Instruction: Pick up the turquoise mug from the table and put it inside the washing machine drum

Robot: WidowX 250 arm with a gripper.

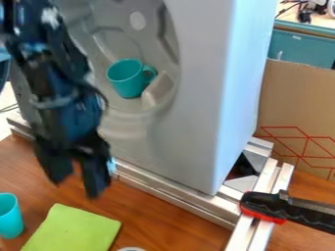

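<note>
The black gripper (77, 182) hangs at the left, its two fingers pointing down and parted, with nothing between them. Below it on the wooden table lies a folded green cloth (72, 229). A turquoise cup (9, 218) stands at the left edge, left of the cloth. To the right of the arm and higher up, a teal mug (126, 79) with its handle to the right rests inside the round recess of a grey and white machine (206, 83), beside a light grey block-like part.
A metal rail (173, 195) runs along the machine's base. At the lower right a black and red clamp (265, 206) sits on the rail frame. A cardboard sheet (298, 103) stands behind at the right. Part of a white round object (131, 249) shows at the bottom edge.
</note>
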